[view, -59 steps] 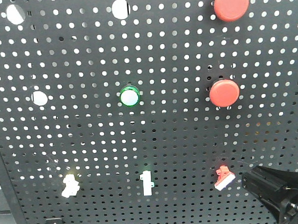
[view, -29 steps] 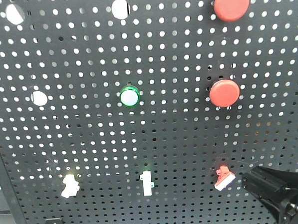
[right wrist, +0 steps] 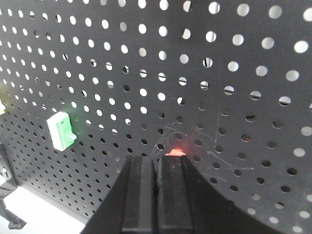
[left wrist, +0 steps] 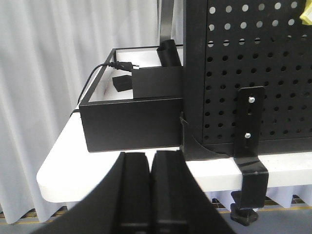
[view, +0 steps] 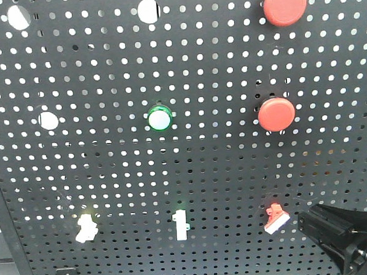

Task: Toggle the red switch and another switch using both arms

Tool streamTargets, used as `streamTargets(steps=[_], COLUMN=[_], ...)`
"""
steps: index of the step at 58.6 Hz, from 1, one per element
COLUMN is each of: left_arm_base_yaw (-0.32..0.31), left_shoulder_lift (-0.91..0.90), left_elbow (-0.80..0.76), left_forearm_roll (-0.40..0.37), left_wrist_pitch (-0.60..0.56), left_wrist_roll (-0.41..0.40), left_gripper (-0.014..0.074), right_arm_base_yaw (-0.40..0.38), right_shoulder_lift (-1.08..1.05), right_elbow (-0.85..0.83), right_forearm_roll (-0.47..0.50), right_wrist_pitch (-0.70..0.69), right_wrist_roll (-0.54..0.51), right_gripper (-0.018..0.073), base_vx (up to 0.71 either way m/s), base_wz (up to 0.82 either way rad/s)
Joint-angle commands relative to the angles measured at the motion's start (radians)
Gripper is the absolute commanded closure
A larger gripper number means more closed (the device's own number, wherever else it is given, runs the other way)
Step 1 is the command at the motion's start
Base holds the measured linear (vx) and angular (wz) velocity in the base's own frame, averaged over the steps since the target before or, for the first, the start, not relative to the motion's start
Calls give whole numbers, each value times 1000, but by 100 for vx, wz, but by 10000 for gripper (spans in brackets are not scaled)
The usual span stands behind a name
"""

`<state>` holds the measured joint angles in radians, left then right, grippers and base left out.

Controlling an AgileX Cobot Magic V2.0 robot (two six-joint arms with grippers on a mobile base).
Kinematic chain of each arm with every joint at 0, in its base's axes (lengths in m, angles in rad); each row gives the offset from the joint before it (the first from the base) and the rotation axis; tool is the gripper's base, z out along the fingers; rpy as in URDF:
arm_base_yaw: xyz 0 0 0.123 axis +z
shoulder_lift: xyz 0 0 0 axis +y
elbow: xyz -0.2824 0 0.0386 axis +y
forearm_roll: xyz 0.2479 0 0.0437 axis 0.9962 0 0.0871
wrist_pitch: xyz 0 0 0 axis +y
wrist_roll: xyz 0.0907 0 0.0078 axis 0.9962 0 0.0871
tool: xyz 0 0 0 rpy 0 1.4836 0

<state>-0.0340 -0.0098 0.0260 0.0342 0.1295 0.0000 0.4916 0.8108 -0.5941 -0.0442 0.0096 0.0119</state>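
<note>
A big black board (view: 112,178) full of little holes stands up on a white worktop (left wrist: 63,161). The red switch (view: 276,217) sits low on the right side of the board, and its white-tipped lever leans down to the right. The pale yellow switch (view: 86,227) sits low on the left side, well apart from the red one. Between them is a white bar switch (view: 181,224). Higher up are a green-ringed button (view: 160,118) and two big round red buttons (view: 276,113). The right claw (right wrist: 157,195) has its two fingers pressed together, holding nothing, and it is just beside the red switch, which peeks out above its tips. The left claw (left wrist: 151,195) is also pressed closed and holds nothing. It is low by the board's left bottom corner, near a black box (left wrist: 131,122) and a clamp (left wrist: 251,146).
</note>
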Motion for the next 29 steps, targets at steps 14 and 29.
streamTargets(steps=[14,29], left_arm_base_yaw=[2,2], left_shoulder_lift=[-6,-6], left_elbow=[20,20], left_forearm_roll=[-3,-3], left_wrist_pitch=[-74,-74], left_wrist_roll=[0,0], left_gripper=[594,594], right_arm_base_yaw=[-18,-341], right_shoulder_lift=[-113,-473], right_elbow=[-7,318], right_forearm_roll=[-59,24], right_wrist_pitch=[-57,-170], right_wrist_roll=[-85,-12], right_gripper=[566,566], base_vx=[0,0], base_wz=[0,0])
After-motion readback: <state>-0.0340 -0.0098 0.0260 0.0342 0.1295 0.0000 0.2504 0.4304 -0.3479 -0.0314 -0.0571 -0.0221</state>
